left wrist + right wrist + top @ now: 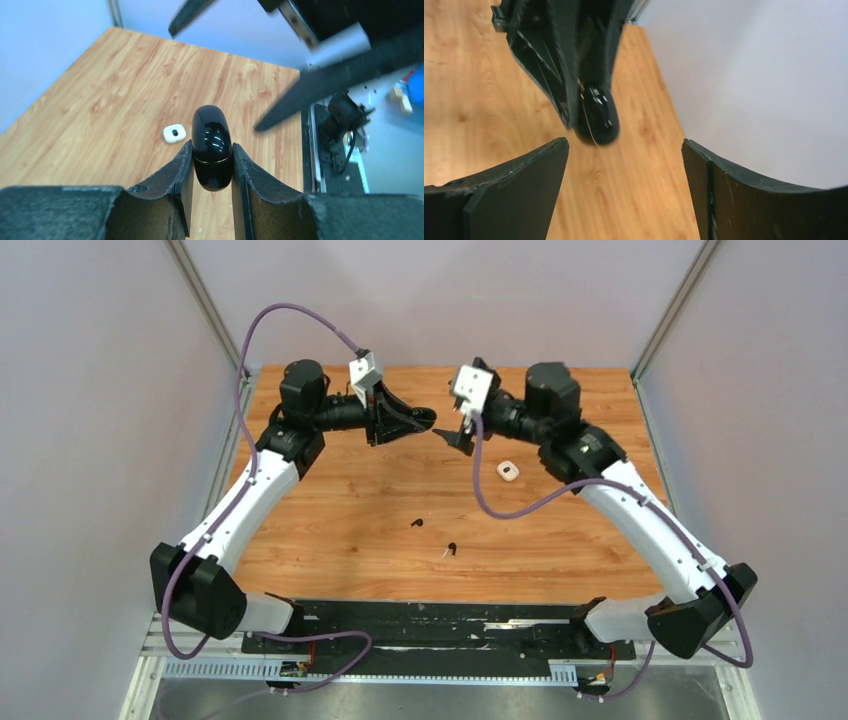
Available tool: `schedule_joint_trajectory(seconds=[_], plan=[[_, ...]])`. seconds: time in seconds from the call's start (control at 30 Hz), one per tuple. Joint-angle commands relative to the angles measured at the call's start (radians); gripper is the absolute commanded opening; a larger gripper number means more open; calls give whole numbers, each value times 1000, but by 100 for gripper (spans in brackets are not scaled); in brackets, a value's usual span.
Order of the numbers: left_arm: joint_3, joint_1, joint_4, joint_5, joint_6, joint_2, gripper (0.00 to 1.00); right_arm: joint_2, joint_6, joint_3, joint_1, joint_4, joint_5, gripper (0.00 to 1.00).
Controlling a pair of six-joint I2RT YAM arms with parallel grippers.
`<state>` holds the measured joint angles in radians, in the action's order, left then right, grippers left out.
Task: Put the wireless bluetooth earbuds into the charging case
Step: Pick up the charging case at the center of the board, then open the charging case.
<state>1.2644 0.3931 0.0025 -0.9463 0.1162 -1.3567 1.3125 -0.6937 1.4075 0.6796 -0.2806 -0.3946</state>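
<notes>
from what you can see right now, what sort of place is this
Probably a robotics lab test cell: left arm and right arm bolted at the edge of a wooden table, pale panels on metal framing around it, left gripper holding a black charging case.

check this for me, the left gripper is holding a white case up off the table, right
No: the left gripper holds a black case, not a white one, up off the table; the left wrist view shows it. The white case lies on the table.
</notes>
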Motion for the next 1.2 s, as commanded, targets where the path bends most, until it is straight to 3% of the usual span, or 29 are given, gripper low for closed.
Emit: schedule_joint_trajectory(seconds=[0.0, 0.07, 0.1, 0.2, 0.4, 1.17], plan=[[43, -102, 81, -349, -154, -63, 0, 69, 215, 183, -157, -376, -324, 89], [89, -115, -47, -399, -270, -83, 0, 101, 283, 225, -207, -393, -418, 90], [121, -115, -182, -410, -398, -86, 0, 120, 313, 244, -222, -392, -453, 90], [128, -95, -278, -396, -509, -69, 0, 165, 365, 292, -229, -390, -540, 86], [87, -85, -219, -374, -462, -56, 0, 212, 435, 300, -223, -362, -677, 80], [89, -27, -213, -340, -381, -32, 0, 291, 592, 277, -219, -221, -520, 73]])
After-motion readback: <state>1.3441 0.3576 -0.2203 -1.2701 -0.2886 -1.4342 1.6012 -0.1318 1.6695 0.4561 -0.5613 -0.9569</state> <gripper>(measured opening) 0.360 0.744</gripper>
